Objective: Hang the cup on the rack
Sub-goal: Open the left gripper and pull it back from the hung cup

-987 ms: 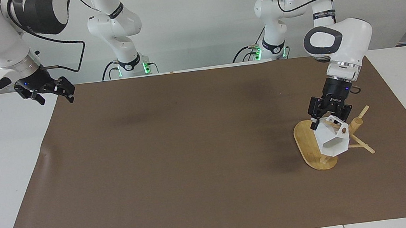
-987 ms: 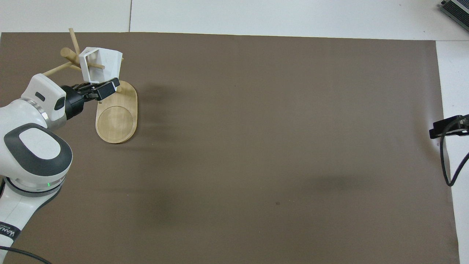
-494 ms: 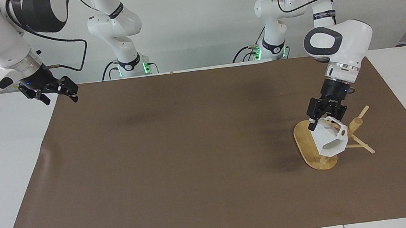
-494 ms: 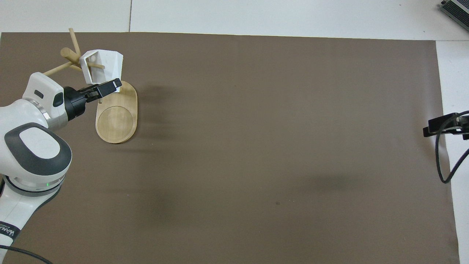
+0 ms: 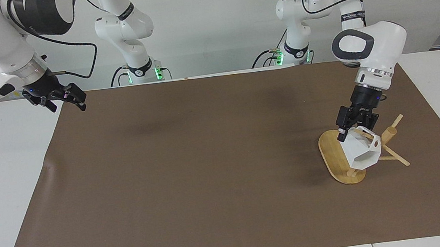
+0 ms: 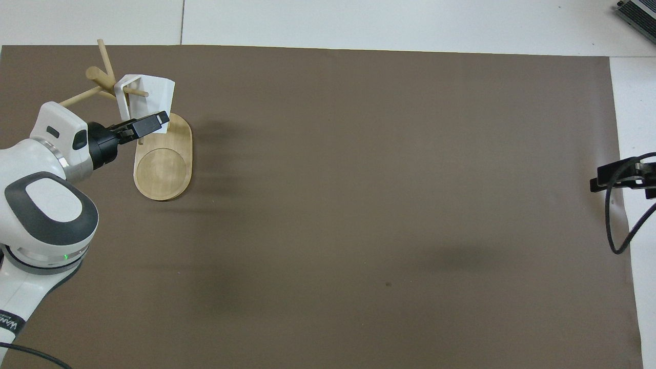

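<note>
The left gripper hangs over the rack, at the cup threaded on a peg.

White cup, light bamboo rack, plain brown mat.

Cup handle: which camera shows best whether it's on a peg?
Overhead view: a peg passes through the handle of the cup on the rack. Facing view shows the handle hole side-on, peg hidden.

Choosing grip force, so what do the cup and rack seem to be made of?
The cup looks like matte white plastic or ceramic, with flat facets and no glare. The rack looks like pale unvarnished bamboo or wood, with faint grain lines.
</note>
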Controlling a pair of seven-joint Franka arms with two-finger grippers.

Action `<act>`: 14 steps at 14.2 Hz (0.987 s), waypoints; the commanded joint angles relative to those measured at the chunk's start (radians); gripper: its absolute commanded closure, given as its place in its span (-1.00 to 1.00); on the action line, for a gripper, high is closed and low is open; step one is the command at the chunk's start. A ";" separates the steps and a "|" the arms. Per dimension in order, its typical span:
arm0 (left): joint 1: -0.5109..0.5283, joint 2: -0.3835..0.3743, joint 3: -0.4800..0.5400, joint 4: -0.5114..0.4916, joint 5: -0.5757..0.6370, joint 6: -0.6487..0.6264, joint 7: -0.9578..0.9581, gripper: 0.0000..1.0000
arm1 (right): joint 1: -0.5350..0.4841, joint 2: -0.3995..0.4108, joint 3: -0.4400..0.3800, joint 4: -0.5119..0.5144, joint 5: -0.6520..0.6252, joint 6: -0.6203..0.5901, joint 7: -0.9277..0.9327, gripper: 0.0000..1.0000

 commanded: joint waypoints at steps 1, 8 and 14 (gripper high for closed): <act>0.014 -0.007 0.002 0.003 0.080 -0.019 -0.017 -1.00 | -0.003 -0.018 -0.001 -0.013 0.009 -0.005 0.012 -1.00; 0.084 -0.111 0.095 0.051 0.447 -0.374 -0.033 -1.00 | -0.003 -0.018 -0.002 -0.013 0.009 -0.005 -0.007 -1.00; 0.094 -0.150 0.081 0.310 0.883 -0.882 -0.359 -1.00 | -0.003 -0.019 -0.005 -0.010 0.009 -0.003 -0.005 -1.00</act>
